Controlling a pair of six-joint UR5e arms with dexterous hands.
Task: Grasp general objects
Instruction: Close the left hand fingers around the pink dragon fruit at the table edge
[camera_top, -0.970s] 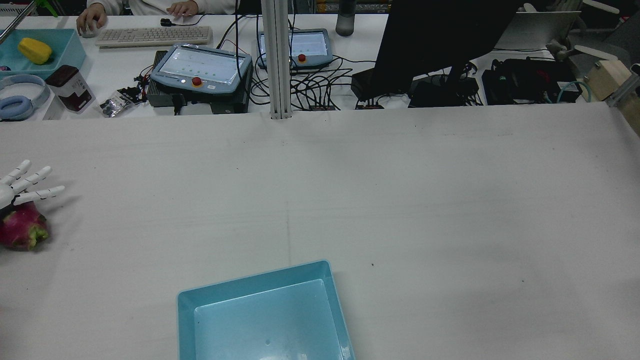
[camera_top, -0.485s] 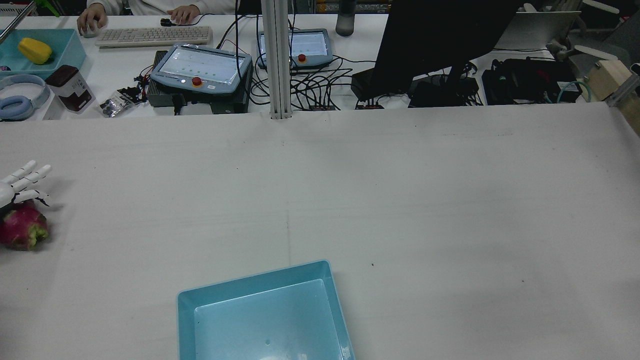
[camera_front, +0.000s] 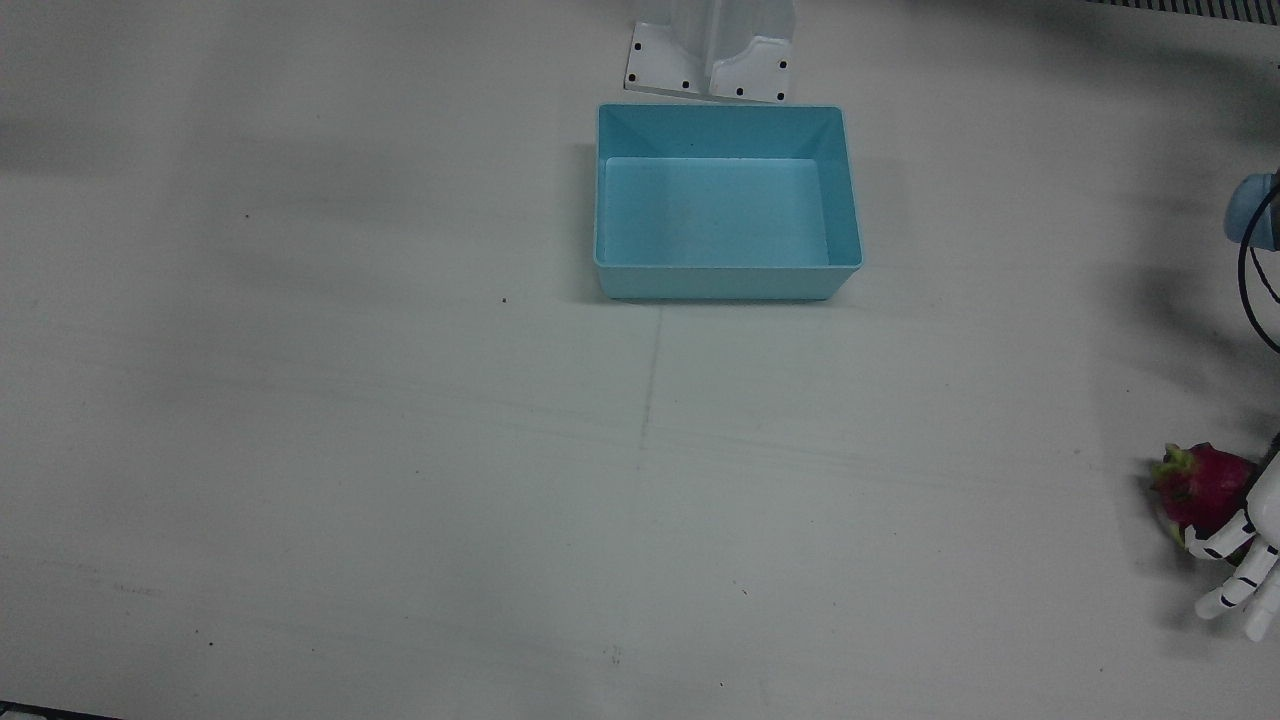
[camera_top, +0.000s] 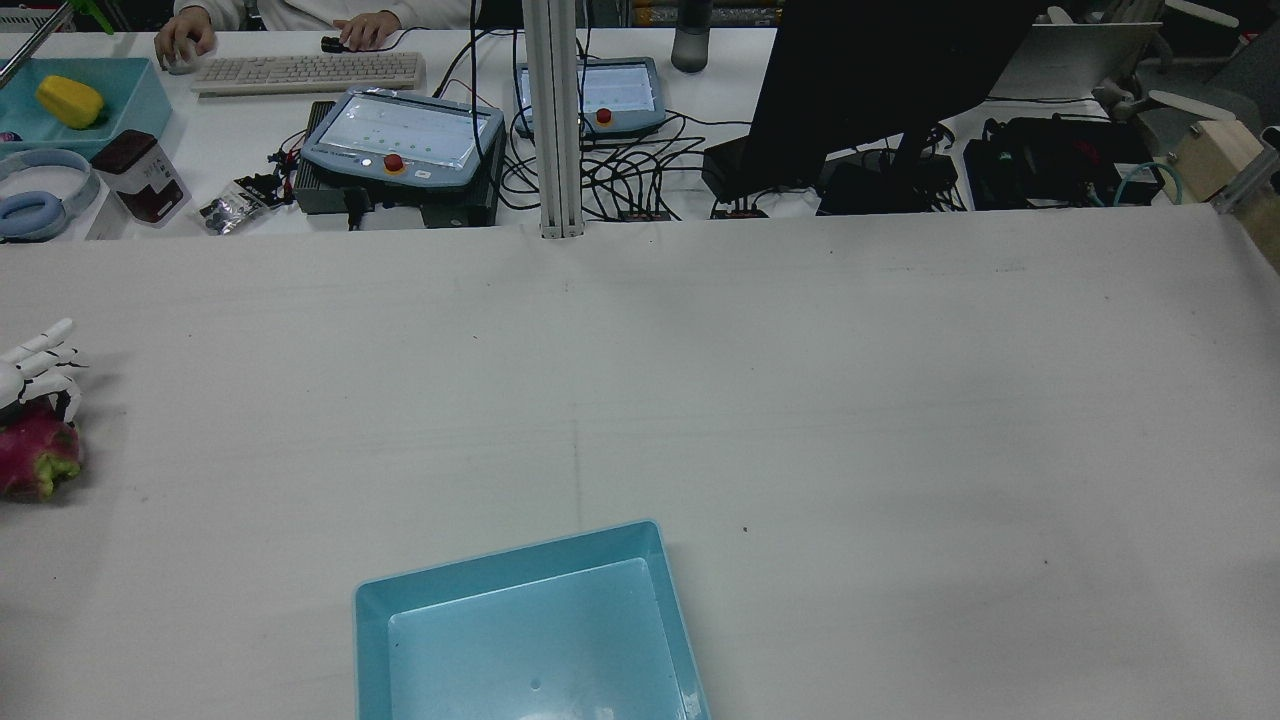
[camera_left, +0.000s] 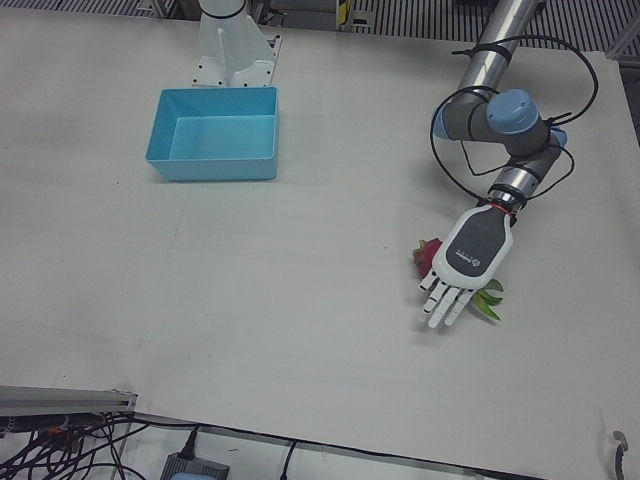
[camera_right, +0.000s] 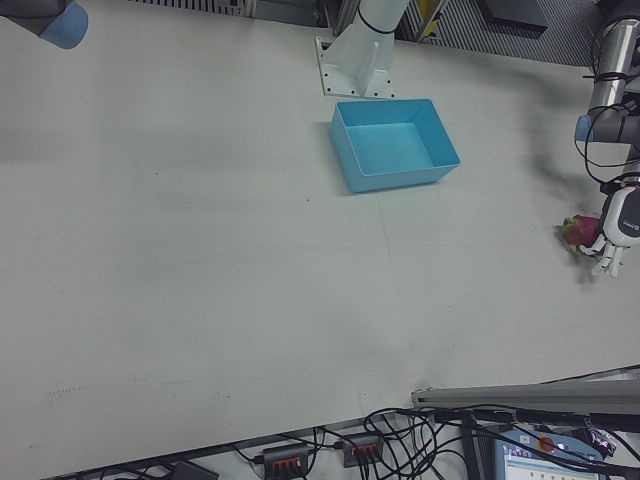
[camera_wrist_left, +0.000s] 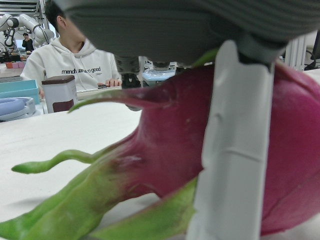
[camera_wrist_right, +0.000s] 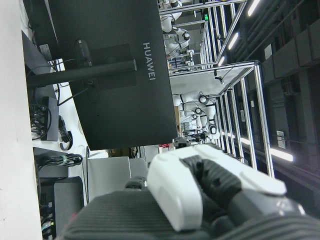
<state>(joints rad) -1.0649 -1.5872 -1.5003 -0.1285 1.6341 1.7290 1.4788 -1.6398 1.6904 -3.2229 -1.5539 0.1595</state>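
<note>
A magenta dragon fruit (camera_top: 35, 460) with green tips lies on the white table at its far left edge. My left hand (camera_top: 35, 365) hovers palm-down right over it, fingers bent downward past the fruit's far side, not closed round it. In the left-front view the hand (camera_left: 465, 265) covers most of the fruit (camera_left: 428, 255), which rests on the table. The left hand view shows one finger (camera_wrist_left: 235, 150) standing against the fruit (camera_wrist_left: 165, 145). In the right hand view only a white and black part of my right hand (camera_wrist_right: 200, 192) appears, raised off the table.
An empty light-blue bin (camera_front: 720, 110) stands near the robot's side at the table's middle. Beyond the far edge are teach pendants (camera_top: 400, 135), cables, a dark monitor (camera_top: 880, 70) and a seated person (camera_top: 185, 35) at a keyboard.
My left hand's fingers have curled down from outstretched toward the fruit and drawn back to the left. The fruit has shifted slightly left.
</note>
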